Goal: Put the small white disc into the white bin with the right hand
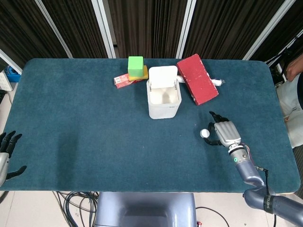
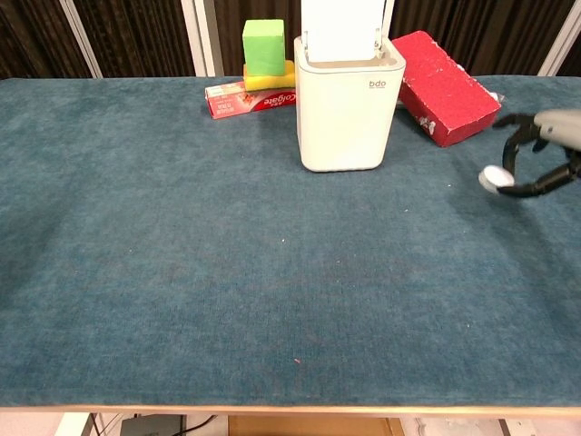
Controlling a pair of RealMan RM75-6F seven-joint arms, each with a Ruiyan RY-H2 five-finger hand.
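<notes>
Small white disc at right hand fingertips, apparently pinched.

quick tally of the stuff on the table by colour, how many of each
white: 3 (small white disc, white bin, white tube-like item behind the red block)
red: 2 (red block, toothpaste box)
green: 1 (green block)
yellow: 1 (yellow block)
total: 7

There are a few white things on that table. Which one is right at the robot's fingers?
The small white disc, at the fingertips of the right hand. The white bin is far bigger and stands back by the red block, well away from the hand.
</notes>
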